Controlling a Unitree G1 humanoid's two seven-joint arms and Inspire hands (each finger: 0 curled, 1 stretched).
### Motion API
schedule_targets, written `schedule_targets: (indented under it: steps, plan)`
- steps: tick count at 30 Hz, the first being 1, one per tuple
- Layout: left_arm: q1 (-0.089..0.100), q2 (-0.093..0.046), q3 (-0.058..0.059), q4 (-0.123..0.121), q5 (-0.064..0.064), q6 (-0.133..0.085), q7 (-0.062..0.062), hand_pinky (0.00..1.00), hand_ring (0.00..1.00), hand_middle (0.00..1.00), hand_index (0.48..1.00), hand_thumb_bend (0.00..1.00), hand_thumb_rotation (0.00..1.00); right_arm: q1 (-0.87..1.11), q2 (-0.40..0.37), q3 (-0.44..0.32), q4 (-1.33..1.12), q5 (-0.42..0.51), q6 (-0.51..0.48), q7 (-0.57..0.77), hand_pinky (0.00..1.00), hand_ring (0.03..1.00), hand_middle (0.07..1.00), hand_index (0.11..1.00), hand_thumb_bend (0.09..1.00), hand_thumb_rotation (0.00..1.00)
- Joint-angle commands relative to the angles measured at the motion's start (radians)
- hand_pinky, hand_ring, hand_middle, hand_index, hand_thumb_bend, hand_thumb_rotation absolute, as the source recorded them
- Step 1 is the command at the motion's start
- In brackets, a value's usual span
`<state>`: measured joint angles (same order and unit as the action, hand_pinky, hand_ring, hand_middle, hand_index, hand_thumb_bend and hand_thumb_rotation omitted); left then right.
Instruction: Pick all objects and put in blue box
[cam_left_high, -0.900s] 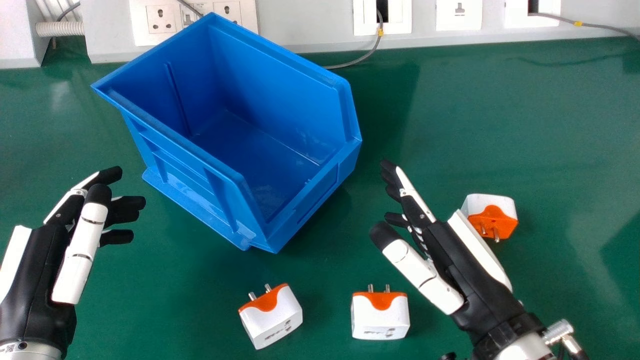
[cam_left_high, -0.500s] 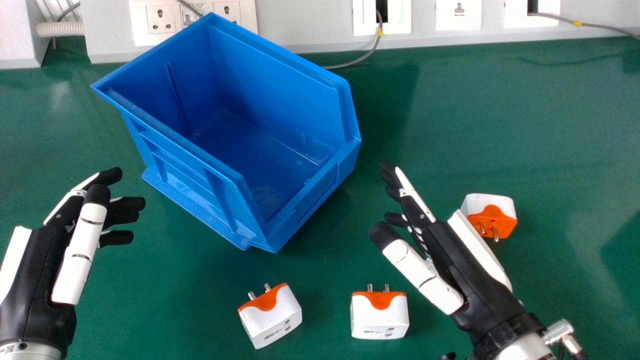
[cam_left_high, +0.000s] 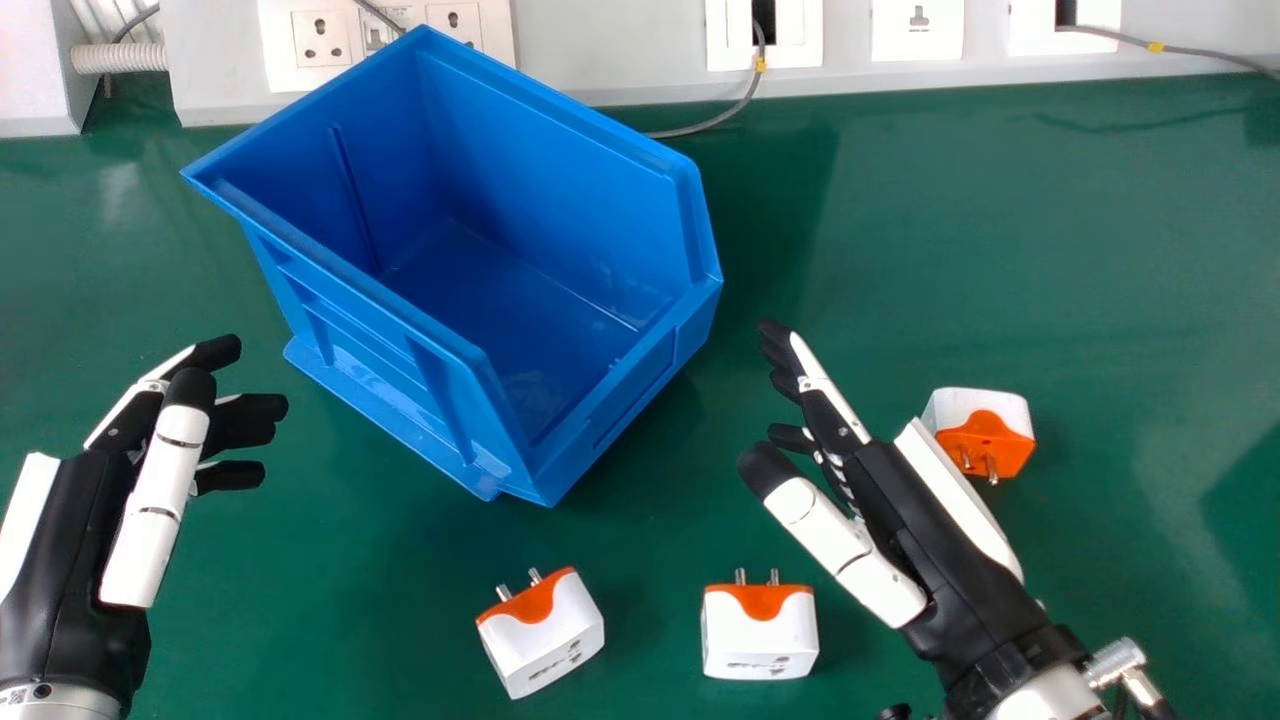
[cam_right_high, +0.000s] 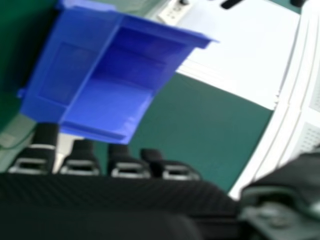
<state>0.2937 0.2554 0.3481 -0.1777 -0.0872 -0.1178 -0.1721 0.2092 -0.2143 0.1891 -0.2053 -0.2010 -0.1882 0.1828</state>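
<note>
Preparing the first pick: this is the step in hand, as I judge it; none of the three adapters is in the box. Clock read on the head view, 12 at the far side.
Blue box (cam_left_high: 570, 180): 10 o'clock, upright on the green table (cam_left_high: 1100, 250), open top.
Seven o'clock adapter (cam_left_high: 550, 640): on the table, prongs (cam_left_high: 504, 593) toward 11.
Five o'clock adapter (cam_left_high: 760, 645): on the table, prongs toward 12, near the right thumb.
Three o'clock adapter (cam_left_high: 990, 425): on the table, prongs toward 6, partly behind the right hand (cam_left_high: 905, 510).
Right hand: 4 o'clock, fingers and thumb apart, no adapter held.
Left hand (cam_left_high: 80, 540): between 8 and 9 o'clock, fingers relaxed, thumb close against them, holding nothing.
Next move: probably the right hand to the three o'clock adapter, lowered with the thumb on one side and fingers on the other, then closed before lifting toward 10.
</note>
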Motion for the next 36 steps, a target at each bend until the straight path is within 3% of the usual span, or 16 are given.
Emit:
schedule_targets:
  steps: [1, 13, 22, 36]
  plan:
    - [-0.004, 0.012, 0.010, -0.015, -0.011, -0.003, -0.002, 0.67, 0.73, 0.71, 0.831, 0.51, 0.96, -0.010, 0.002, -0.003, -0.031, 0.013, -0.013, 0.002, 0.90, 0.988, 1.000, 0.983, 0.446, 1.00]
    - [0.000, 0.015, 0.011, -0.024, -0.013, 0.004, -0.005, 0.67, 0.73, 0.71, 0.831, 0.52, 0.97, -0.017, 0.003, -0.013, -0.036, 0.016, -0.001, 0.007, 0.90, 0.988, 1.000, 0.984, 0.431, 1.00]
    - [-0.001, 0.019, 0.014, -0.016, -0.015, -0.005, -0.008, 0.67, 0.73, 0.71, 0.831, 0.54, 0.97, -0.023, 0.004, -0.030, -0.038, 0.000, 0.003, -0.010, 0.90, 0.987, 1.000, 0.983, 0.420, 1.00]
    - [-0.003, 0.021, 0.014, -0.016, -0.014, -0.002, -0.006, 0.67, 0.73, 0.71, 0.831, 0.56, 0.96, -0.060, -0.002, -0.104, -0.029, -0.004, 0.022, -0.043, 0.89, 0.985, 1.000, 0.980, 0.415, 1.00]
